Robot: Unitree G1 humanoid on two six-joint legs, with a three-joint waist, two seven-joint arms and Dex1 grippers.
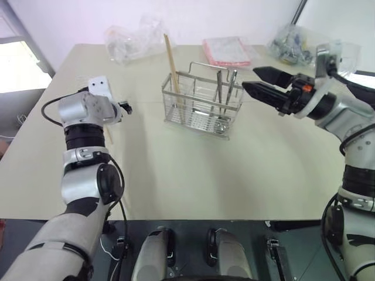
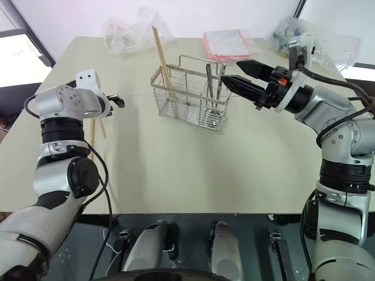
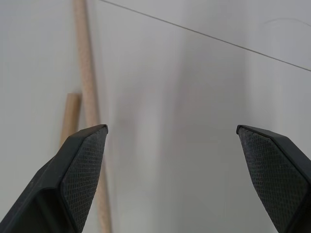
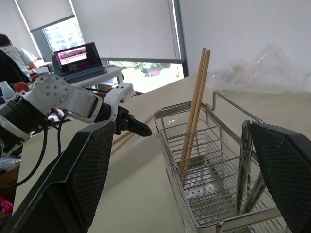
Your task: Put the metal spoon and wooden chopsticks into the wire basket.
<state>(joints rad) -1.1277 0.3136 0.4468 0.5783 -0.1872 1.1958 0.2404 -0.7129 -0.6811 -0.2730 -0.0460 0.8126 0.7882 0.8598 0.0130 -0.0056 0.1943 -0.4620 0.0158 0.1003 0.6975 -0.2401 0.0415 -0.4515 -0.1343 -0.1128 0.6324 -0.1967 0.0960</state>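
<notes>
The left gripper (image 3: 170, 145) hangs empty over the table (image 1: 193, 175) near its left edge, jaws spread wide and aimed forward and down. Just under it lie two chopsticks (image 3: 87, 97), side by side on the tabletop. In the left wrist view both lie off toward one finger (image 3: 82, 165), not between the two, and the longer one runs roughly along the way the gripper points. In the head views the pair lies front to back along the table, partly hidden by the left wrist. My judgement is that the gripper must shift sideways until a stick sits between the fingers, then drop. This arm is clearly the nearer one to them.

The right gripper (image 2: 237, 73) is held up in the air just right of the basket (image 1: 202, 99), jaws wide and nothing in them, pointing left toward the basket's right end.

The basket stands upright at the middle of the table, toward the far edge. Its left compartment holds two more chopsticks (image 4: 194, 107), leaning on end and rising well above the rim. Its right compartment holds the spoon (image 1: 220, 93) standing on end, with another slim metal piece beside it that I cannot identify.

Beyond the basket, along the far edge, lie clear bags (image 1: 132, 38) and a pink packet (image 1: 225, 51).
</notes>
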